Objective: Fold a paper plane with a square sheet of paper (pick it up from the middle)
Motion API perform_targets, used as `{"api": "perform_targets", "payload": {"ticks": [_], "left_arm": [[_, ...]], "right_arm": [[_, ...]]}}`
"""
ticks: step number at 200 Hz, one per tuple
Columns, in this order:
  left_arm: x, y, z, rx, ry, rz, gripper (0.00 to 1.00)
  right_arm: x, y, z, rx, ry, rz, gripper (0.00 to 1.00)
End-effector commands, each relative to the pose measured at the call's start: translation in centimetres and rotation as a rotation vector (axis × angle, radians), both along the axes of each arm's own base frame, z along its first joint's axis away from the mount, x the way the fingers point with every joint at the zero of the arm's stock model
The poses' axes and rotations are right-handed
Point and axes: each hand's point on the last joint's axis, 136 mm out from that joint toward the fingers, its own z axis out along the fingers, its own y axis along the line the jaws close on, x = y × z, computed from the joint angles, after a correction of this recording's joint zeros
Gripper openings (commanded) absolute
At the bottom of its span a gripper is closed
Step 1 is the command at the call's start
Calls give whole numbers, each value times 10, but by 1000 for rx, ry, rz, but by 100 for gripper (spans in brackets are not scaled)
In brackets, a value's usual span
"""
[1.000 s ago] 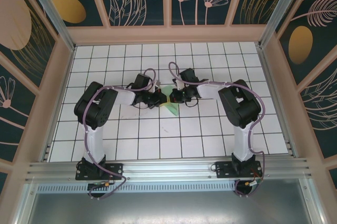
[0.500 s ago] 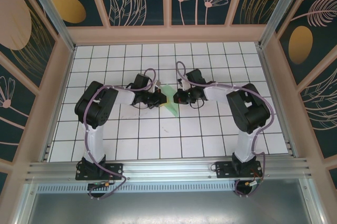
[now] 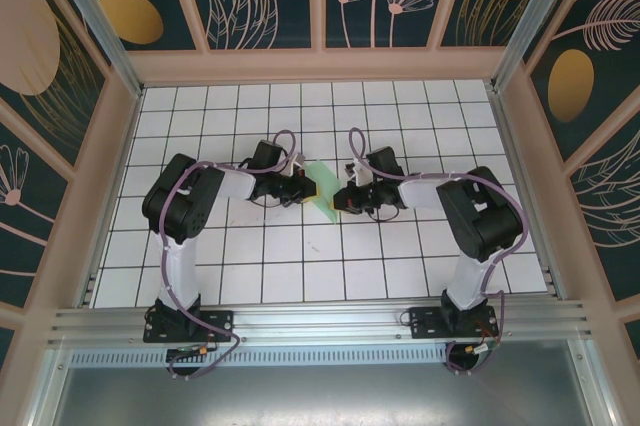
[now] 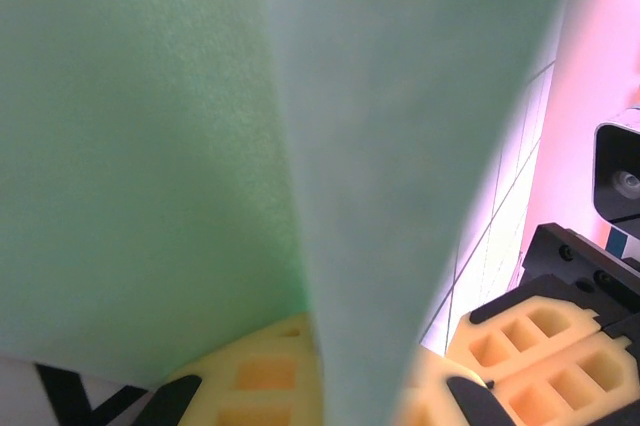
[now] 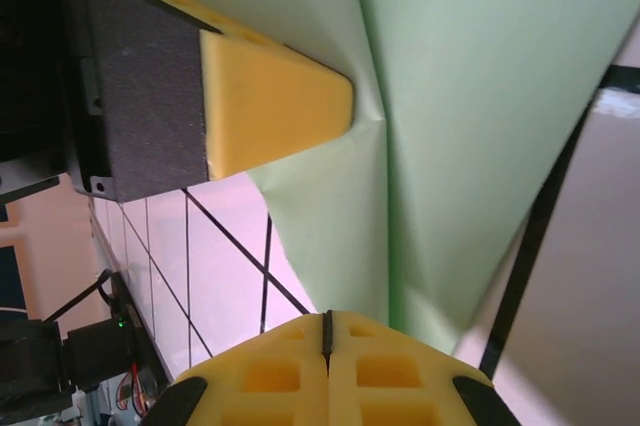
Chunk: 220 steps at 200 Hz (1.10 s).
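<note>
Left pincer [image 3: 299,187] is clamped on the pale green paper [image 3: 322,186], and we see it held up, folded, between both arms over the middle of the tiled surface [image 3: 300,266]. Right pincer [image 3: 345,198] is closed too, tips beside the paper's edge.

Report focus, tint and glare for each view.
Left wrist: the green paper sits too close to the lens and looks soft and featureless, with a pink wash down the right edge. Right wrist: crisper, with the paper's crease and the left gripper's yellow finger sharp, and the tiles behind tinted pink. Top external: evenly lit and sharp, no glare on the white table.
</note>
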Motion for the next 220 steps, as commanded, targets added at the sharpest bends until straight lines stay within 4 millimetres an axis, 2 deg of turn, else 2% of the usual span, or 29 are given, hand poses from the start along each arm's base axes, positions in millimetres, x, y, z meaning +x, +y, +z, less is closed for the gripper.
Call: {"api": "perform_targets", "payload": {"ticks": [1,117,188,191,220], "left_arm": [[-3,8,-19,29,14,4,0],[2,10,-16,9,12,25,0],[5,13,-15,4,7,33,0],[-2,16,-21,13,28,32,0],[0,16,-20,10,26,35,0]], "right_arm": [[-5,4,-2,50,20,26,5],[-14,16,-12,59,49,65,6],[-15,16,-25,21,71,50,6],[-15,16,-25,21,72,53,6],[-19,19,-30,15,82,59,6]]}}
